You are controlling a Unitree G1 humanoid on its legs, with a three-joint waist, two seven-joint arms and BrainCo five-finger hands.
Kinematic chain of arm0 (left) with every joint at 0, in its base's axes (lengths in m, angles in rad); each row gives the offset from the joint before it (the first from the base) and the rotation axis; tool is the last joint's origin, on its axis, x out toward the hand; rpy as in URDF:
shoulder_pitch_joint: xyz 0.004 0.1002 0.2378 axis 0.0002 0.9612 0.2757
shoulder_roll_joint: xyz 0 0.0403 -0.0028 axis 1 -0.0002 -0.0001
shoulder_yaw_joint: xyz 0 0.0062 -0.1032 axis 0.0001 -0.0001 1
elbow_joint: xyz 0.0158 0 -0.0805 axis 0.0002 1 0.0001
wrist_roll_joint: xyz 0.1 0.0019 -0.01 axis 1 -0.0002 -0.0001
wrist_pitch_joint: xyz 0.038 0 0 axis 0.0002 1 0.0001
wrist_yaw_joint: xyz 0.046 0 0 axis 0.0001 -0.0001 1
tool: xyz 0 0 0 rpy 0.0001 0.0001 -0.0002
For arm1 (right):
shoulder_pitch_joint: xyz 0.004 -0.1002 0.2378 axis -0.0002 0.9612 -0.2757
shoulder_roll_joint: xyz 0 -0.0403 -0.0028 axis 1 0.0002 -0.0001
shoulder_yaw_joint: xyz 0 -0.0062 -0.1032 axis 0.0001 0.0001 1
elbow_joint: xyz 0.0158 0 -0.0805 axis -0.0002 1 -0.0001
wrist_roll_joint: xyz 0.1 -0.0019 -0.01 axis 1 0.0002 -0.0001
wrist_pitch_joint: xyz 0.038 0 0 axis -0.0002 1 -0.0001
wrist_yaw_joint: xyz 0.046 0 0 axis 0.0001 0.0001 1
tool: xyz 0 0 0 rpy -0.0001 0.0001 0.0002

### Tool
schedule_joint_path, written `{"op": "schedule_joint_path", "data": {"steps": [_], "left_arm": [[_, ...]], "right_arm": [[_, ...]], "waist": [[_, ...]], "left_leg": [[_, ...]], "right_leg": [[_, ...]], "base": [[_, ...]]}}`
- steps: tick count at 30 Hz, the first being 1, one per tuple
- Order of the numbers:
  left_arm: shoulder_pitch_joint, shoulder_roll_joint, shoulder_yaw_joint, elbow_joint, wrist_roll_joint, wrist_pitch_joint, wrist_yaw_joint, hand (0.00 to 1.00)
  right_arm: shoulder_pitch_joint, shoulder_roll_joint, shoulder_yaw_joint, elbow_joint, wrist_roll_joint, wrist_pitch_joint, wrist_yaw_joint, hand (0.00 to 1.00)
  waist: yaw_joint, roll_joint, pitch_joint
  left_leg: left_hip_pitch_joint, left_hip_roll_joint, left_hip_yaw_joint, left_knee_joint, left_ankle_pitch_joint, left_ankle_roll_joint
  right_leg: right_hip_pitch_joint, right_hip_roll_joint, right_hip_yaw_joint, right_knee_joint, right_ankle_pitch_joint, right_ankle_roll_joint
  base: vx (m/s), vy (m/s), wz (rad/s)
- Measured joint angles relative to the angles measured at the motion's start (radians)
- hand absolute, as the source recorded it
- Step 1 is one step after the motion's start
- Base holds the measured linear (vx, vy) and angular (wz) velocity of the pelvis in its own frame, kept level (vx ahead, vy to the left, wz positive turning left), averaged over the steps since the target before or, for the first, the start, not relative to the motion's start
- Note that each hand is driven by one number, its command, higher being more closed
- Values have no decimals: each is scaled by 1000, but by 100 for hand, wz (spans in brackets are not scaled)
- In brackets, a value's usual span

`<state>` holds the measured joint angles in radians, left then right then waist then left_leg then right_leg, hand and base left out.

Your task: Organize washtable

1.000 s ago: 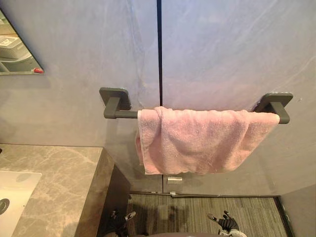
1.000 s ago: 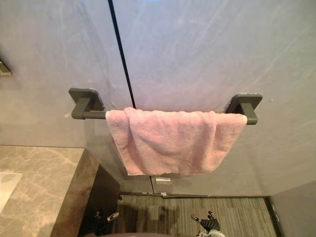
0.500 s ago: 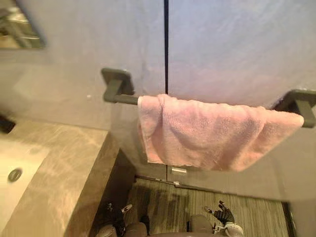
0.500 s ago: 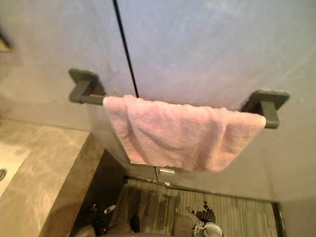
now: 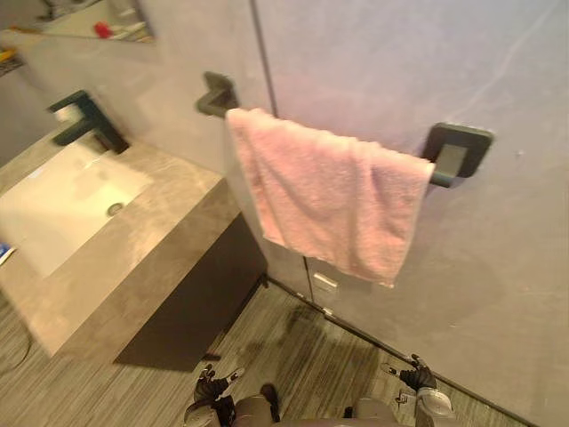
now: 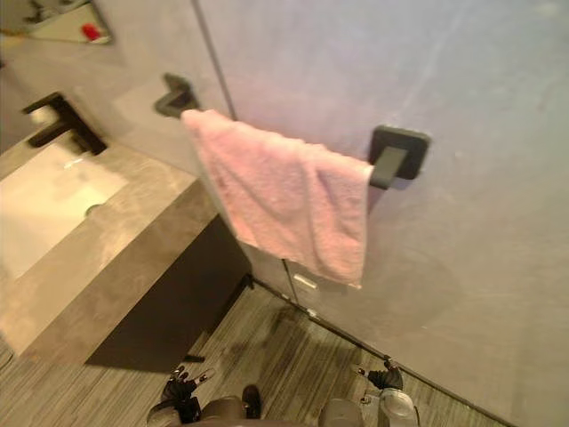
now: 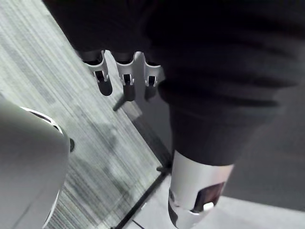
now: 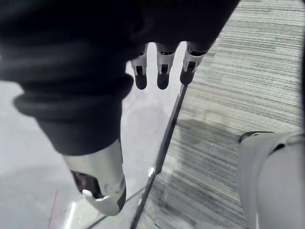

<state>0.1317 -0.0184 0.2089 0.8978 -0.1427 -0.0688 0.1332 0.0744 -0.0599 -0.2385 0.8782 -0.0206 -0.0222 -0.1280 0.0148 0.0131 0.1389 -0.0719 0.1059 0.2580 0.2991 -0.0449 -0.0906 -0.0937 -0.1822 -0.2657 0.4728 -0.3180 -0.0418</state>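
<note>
Bathroom, pink towel [image 5: 333, 191] on a dark wall rail [image 5: 458, 153], stone washtable [image 5: 156, 233] with white basin [image 5: 62, 205], black tap [image 5: 84, 120], mirror [image 5: 98, 18]

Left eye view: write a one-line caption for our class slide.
Pink towel draped over a dark wall rail beside a marble washtable with white sink and black faucet.

Grey stone-look wall [image 5: 373, 62] in big panels, one thin dark seam [image 5: 260, 44] running down it. Floor [image 5: 302, 356] is grey striped planks. Over on the left there's a beige marbled counter [image 5: 151, 231] with a white sink [image 5: 62, 200] set in. Dark tap [image 5: 84, 120] behind it, dark cabinet [image 5: 204, 294] underneath, and a corner of mirror [image 5: 89, 18] up above.
</note>
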Motion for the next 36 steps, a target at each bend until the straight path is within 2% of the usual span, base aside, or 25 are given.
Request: {"op": "schedule_joint_path", "data": {"steps": [2,4,5,6,9,11,13,14,15,16,17,18,19,20,22,23,26,28,30,31,32,33,34,35,36], "left_arm": [[-1,2,-8,18,8,3,-1,0],[-5,5,-34,38,20,16,-3,0],[-5,4,-49,42,23,20,-3,0],[-5,5,-64,48,30,26,-4,0],[-3,43,-103,49,42,31,-4,0],[-2,57,-120,57,54,32,-4,0],[-3,69,-120,62,60,37,-4,0],[-7,65,-106,63,58,38,-6,0],[-7,62,-91,66,60,41,-6,0],[-7,56,-73,77,66,43,-7,0],[-9,55,-65,78,67,42,-7,0],[-18,49,-39,88,69,43,-10,0],[-19,47,-17,92,69,43,-9,0],[-19,48,-7,92,69,42,-9,0],[-21,61,6,94,73,43,-10,0],[-21,67,8,96,77,44,-10,0],[-24,93,19,116,79,44,-18,0],[-24,111,17,121,79,48,-20,0],[-24,115,12,129,80,51,-20,0],[-21,119,-2,134,83,53,-19,0],[-16,123,-34,132,91,59,-19,0],[-17,132,-50,130,96,61,-19,0],[-25,143,-62,130,97,61,-19,0],[-31,143,-56,134,97,62,-19,0],[-32,145,-50,135,97,63,-20,0]], "right_arm": [[-2,3,-16,37,-3,1,1,0],[4,5,-41,66,-9,2,-2,0],[0,2,-47,71,-10,3,-2,0],[-4,4,-67,84,-10,3,-2,0],[-14,47,-67,97,-11,3,-1,0],[-35,50,-66,112,-12,3,-3,0],[-58,52,-66,127,-11,3,-4,0],[-65,54,-67,128,-11,4,-4,0],[-64,55,-67,128,-11,5,-4,0],[-65,57,-67,126,-11,4,-5,0],[-65,54,-67,125,-11,4,-5,0],[-64,40,-68,122,-11,5,-7,0],[-63,42,-68,122,-11,6,-8,0],[-66,45,-67,122,-13,6,-8,0],[-78,64,-62,121,-21,6,-6,0],[-82,70,-61,121,-21,6,-5,0],[-93,82,-59,121,-21,5,-4,0],[-87,75,-61,127,-22,5,-4,0],[-83,69,-60,130,-23,8,-4,0],[-81,60,-58,130,-28,9,-4,0],[-76,48,-55,127,-29,8,-3,0],[-74,55,-54,126,-29,7,-3,0],[-69,62,-40,113,-19,3,-1,0],[-70,62,-20,102,-19,-2,0,0],[-69,64,-18,99,-17,-4,0,0]], "waist": [[-5,8,-6],[-20,24,-20],[-30,41,-25],[-33,52,-29],[-29,29,-32],[-26,26,-30],[-34,30,-25],[-37,29,-18],[-38,33,-16],[-53,7,-8],[-54,23,-3],[-54,32,12],[-50,21,16],[-45,27,12],[-24,12,19],[-24,11,18],[-27,-14,27],[-27,-35,37],[-32,-37,47],[-33,-42,53],[-40,-39,57],[-53,-36,60],[-64,-43,71],[-61,-48,84],[-59,-49,88]], "left_leg": [[53,5,66,28,-61,8],[106,20,168,-63,-58,11],[104,14,166,-122,-44,5],[93,-1,163,-183,-33,18],[73,-48,78,-286,52,30],[66,-72,18,-343,99,51],[48,-87,8,-401,127,54],[43,-76,79,-401,81,85],[42,-67,150,-401,39,69],[60,-50,236,-395,37,92],[65,-43,267,-396,57,93],[70,-34,263,-401,106,94],[71,-38,261,-401,109,97],[72,-40,262,-401,110,97],[82,-46,264,-402,134,100],[86,-51,264,-402,133,101],[88,-73,257,-402,128,117],[94,-95,236,-402,105,132],[108,-113,210,-402,81,144],[122,-125,197,-402,72,151],[142,-136,148,-395,61,165],[140,-134,119,-394,56,171],[138,-126,61,-394,52,182],[143,-120,25,-394,48,186],[148,-120,12,-394,46,188]], "right_leg": [[25,-22,-92,-42,24,13],[46,-46,-208,-92,68,45],[46,-46,-248,-102,78,58],[53,-45,-293,-135,100,78],[115,-31,-416,-262,183,94],[134,-31,-478,-290,202,95],[146,-38,-547,-298,205,92],[163,-36,-599,-305,208,98],[182,-34,-636,-339,213,102],[210,-39,-674,-369,217,99],[220,-39,-683,-362,217,99],[230,-40,-663,-338,208,112],[229,-40,-647,-334,205,116],[228,-40,-635,-334,205,116],[229,-43,-607,-335,214,112],[233,-44,-605,-335,217,116],[244,-54,-607,-333,227,131],[246,-90,-611,-284,218,148],[244,-139,-596,-194,209,139],[226,-180,-549,-100,203,123],[135,-218,-355,93,193,27],[95,-193,-254,138,175,34],[28,-107,-105,186,102,76],[-35,-48,-47,206,55,70],[-61,-29,-39,204,47,65]], "base": [[-202,124,112],[-108,181,163],[-137,263,193],[-105,194,126],[-117,176,124],[-151,139,99],[-188,113,112],[-185,94,126],[-103,91,130],[-52,70,117],[-45,86,130],[-99,81,101],[-103,88,83],[-58,86,30],[18,73,-8],[31,38,-9],[71,20,6],[85,34,25],[108,41,35],[155,119,62],[127,107,75],[215,75,111],[218,13,108],[255,15,97],[198,12,68]]}}
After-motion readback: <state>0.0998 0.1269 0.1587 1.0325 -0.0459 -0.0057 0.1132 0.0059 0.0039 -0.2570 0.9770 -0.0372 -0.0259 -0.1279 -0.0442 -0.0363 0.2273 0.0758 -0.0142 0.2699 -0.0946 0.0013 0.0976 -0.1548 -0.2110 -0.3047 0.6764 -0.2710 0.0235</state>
